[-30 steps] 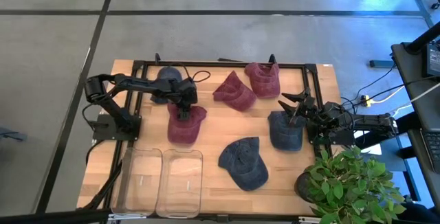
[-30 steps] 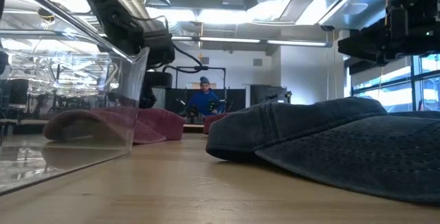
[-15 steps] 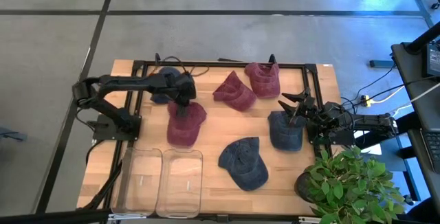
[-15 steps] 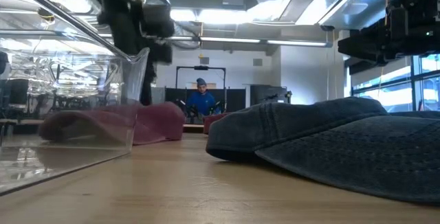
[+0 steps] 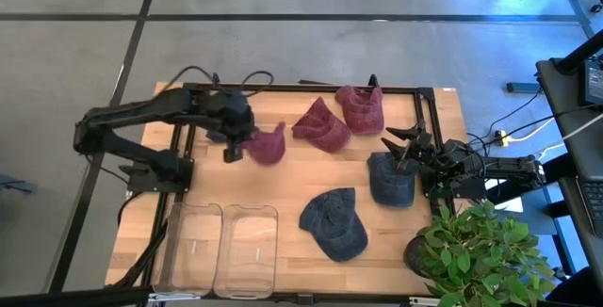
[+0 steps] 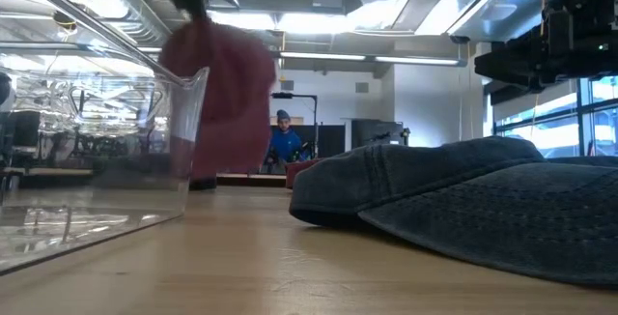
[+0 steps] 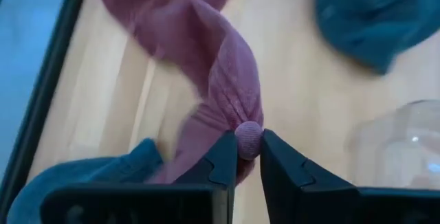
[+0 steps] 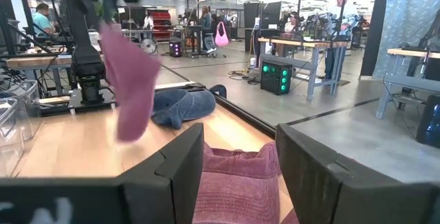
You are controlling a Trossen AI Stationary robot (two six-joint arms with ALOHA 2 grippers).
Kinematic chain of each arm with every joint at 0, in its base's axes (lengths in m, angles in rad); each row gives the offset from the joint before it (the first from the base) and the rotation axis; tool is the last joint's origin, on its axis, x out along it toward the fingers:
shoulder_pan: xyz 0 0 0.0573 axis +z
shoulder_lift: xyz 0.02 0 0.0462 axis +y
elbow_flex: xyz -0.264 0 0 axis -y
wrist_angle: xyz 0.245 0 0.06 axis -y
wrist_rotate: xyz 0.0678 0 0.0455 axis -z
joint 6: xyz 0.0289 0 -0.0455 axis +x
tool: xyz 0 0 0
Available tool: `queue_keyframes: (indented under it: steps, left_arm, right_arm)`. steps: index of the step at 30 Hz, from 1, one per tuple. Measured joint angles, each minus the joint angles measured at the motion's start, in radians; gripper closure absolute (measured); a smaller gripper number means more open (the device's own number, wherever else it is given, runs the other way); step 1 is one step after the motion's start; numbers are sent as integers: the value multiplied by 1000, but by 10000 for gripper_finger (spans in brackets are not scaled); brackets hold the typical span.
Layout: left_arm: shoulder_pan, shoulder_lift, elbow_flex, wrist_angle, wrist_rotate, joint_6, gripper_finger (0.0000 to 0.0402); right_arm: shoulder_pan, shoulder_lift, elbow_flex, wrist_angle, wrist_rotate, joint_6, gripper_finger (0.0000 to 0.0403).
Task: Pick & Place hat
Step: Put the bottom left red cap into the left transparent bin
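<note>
Dangling from the left gripper [image 7: 248,157], pinched by its button, one maroon hat [image 5: 267,144]; five hats on the table [image 5: 292,180].

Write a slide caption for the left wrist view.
Left end effector pinching a maroon cap by its top button, lifted above the wooden table.

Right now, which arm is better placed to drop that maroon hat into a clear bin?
Left: the left gripper already holds the maroon hat near the clear bins; the right gripper waits far off.
</note>
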Motion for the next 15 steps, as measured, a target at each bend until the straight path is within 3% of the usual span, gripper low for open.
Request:
queue_keyframes:
  steps: [15]
  left_arm:
    - [-357,6,499,-316,-19,-499,362]
  right_arm:
    - [0,0,0,0,0,2,221]
